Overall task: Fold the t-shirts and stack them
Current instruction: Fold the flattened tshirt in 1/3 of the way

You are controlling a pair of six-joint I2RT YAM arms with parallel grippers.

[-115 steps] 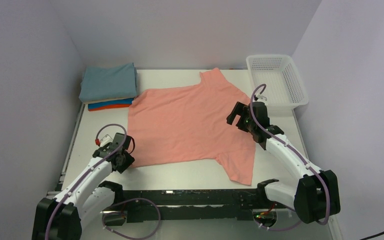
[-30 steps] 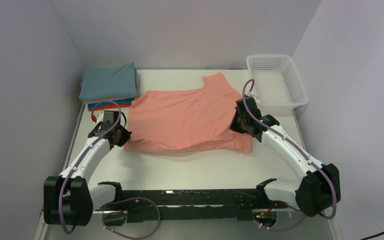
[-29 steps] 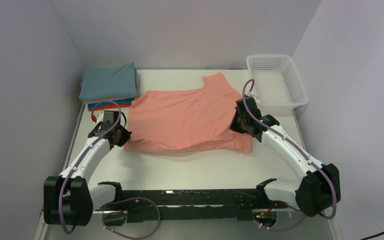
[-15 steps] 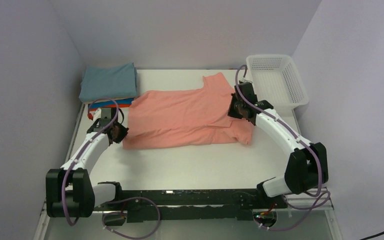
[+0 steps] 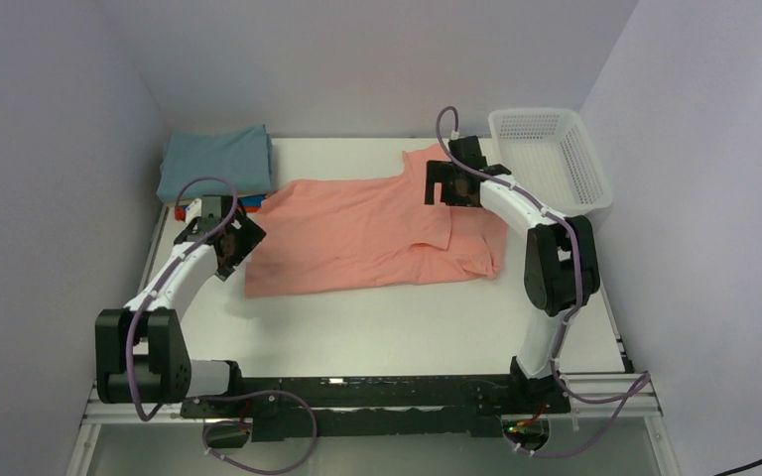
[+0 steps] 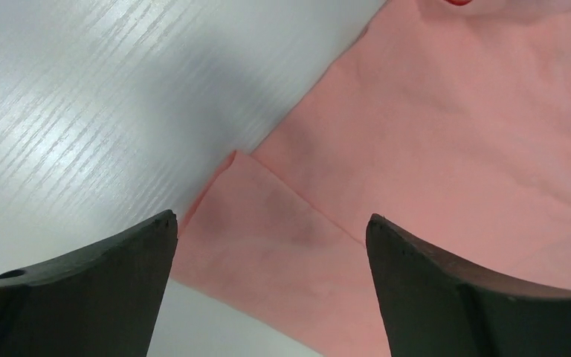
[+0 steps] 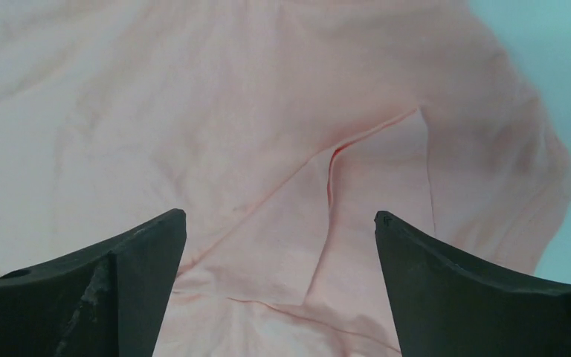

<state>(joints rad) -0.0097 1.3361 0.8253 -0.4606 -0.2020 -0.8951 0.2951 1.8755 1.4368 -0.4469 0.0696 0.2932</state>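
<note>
1. Salmon-pink t-shirt (image 5: 367, 233) lies mid-bench (image 5: 377, 327). Its near edge, spread flat seconds ago, is now folded back in a strip, with the far half still uncovered.
2. Left claw (image 5: 233, 243), pinched shut a moment ago, now stands wide over the shirt's near-left corner and holds nothing. Its arm stretches forward along the left side.
3. Right claw (image 5: 444, 183) has also let go and stands wide. It hovers farther back than before, over the far sleeve, with its arm stretched well out.
4. Folded t-shirts (image 5: 216, 164), teal on top, stay stacked at the far left, with the basket (image 5: 548, 159) at the far right.
</note>
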